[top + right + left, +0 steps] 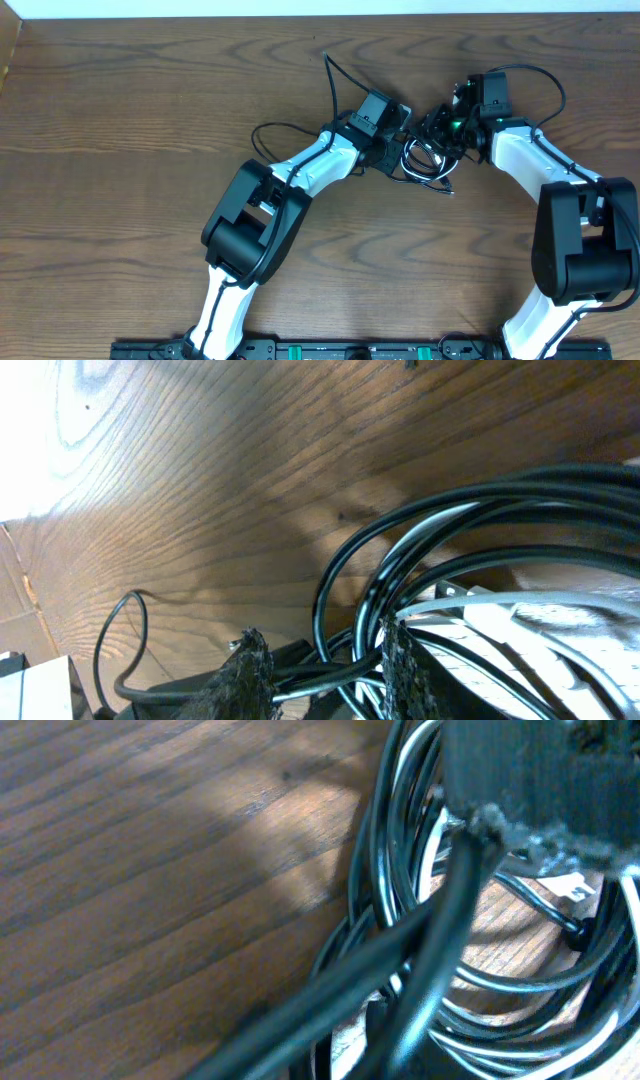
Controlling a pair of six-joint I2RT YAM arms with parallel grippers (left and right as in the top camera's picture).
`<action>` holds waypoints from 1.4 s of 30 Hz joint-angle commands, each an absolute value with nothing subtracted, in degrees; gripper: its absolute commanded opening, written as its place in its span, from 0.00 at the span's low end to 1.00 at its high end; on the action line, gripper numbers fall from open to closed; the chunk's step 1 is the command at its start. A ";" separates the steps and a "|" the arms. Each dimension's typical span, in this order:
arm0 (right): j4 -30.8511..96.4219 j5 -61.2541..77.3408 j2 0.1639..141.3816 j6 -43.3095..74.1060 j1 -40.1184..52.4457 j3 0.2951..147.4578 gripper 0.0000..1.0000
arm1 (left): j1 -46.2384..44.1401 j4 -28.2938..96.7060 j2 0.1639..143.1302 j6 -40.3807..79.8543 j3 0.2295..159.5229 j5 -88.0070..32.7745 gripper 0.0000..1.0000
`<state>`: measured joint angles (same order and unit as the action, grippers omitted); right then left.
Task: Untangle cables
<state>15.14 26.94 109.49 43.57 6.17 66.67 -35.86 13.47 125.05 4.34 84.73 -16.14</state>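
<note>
Blurred black cables [440, 930] crowd the left wrist lens, running out from under the left pincer [397, 150]. Only one frayed finger [520, 770] of it shows, cut off at the top corner, so I cannot tell how wide this pincer stands or whether it holds anything. Just beyond that finger the coil lies on the table [150, 870], white strands mixed among the black, the plug ends hidden.

The right pincer [322, 655] stands part-way open, its two mesh-covered fingers [252, 678] apart. Black cords cross the gap without being pinched. More loops lie just ahead of its tips, a pale cord among them running off the frame edge.

From overhead the bundle sits between both pincers, partly covered by them.
</note>
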 commanded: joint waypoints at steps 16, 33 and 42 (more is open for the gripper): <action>16.08 28.91 109.80 51.27 6.96 66.28 0.43 | -35.81 12.36 121.64 1.48 84.60 -12.78 0.32; 16.08 34.20 109.80 70.76 5.91 66.30 0.48 | -35.70 12.36 120.53 -0.45 84.60 -9.82 0.11; 21.10 37.63 109.80 70.70 5.34 66.30 0.38 | -35.70 14.96 120.53 -0.43 84.60 -8.08 0.08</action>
